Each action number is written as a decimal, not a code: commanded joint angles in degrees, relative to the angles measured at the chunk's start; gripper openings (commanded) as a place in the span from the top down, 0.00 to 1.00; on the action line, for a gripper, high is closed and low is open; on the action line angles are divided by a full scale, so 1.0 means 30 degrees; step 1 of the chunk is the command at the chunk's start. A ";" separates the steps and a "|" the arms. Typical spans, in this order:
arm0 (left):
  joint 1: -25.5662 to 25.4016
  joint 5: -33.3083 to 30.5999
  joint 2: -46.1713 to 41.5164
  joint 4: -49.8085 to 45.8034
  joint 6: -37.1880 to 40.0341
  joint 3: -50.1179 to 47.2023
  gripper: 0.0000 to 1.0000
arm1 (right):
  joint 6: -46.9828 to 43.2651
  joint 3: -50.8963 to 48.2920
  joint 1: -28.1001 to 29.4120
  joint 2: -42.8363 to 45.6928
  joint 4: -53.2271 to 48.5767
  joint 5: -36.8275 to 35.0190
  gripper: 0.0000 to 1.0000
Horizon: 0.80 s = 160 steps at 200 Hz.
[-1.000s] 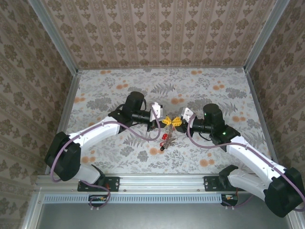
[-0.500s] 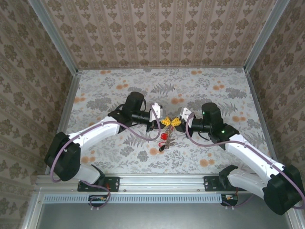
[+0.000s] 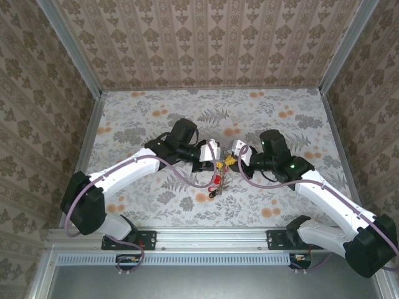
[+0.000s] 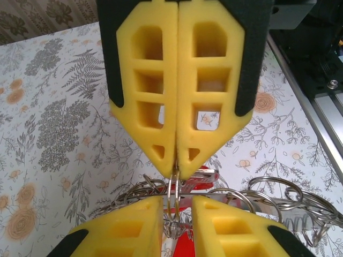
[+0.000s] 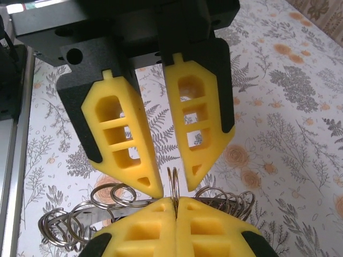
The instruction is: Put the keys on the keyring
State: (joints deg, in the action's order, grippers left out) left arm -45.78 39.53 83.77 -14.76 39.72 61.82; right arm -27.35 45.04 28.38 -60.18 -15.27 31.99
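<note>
Right wrist, nearest first: shows the right gripper (image 5: 176,202) pressed together, tips pinching a thin wire ring (image 5: 172,178) held upright and edge-on. Just beyond, shows the left gripper (image 5: 172,187) spread, one pad either side of that same ring and, as far as can be told, touching neither face of it. Reads as a regrip or handover between the two tools, judging from the pose.

To do it well:
- Hold the right pinch firm against any swivel.
- Centre the ring in the left gap before any squeeze.
- Bite on the free arc, clear of the right tips, to avoid foam on foam.
- Hold both wrists level to stop the hanging bunch from swinging and dragging the ring out of line.

Behind and below the tips, finds a tangle of silver wire loops (image 5: 107,197): round, thin, shiny, several linked and overlapping. Cannot single out the keyring among these and the pinched one.

Farther off, from the top external view, picks out the keys (image 3: 215,182) dangling under the meeting grippers, red heads brightest, over the flowered table (image 3: 156,118). Hanging clear of it or brushing it: cannot tell.
</note>
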 commanded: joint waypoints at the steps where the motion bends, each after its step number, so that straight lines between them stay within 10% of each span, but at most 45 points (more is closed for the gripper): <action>1: -0.0158 0.0121 0.0191 -0.0125 0.0372 0.0627 0.80 | -0.0537 0.1023 0.0265 -0.0088 -0.0392 -0.0286 1.00; 91: -0.0340 -0.0216 0.0012 -0.0214 0.0407 0.0625 1.00 | -0.0724 0.1055 0.0552 -0.0184 -0.0888 -0.0904 0.97; 160: 0.1135 0.4487 -0.1095 0.5826 -0.3500 -0.1566 1.00 | 0.2307 -0.2896 -0.0609 -0.0096 0.4353 0.1488 0.87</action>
State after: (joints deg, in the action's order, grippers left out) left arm -43.62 44.99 83.50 -5.96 33.65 57.12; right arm -25.50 39.79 27.20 -60.75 -8.69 32.67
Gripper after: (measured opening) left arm 0.042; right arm 0.130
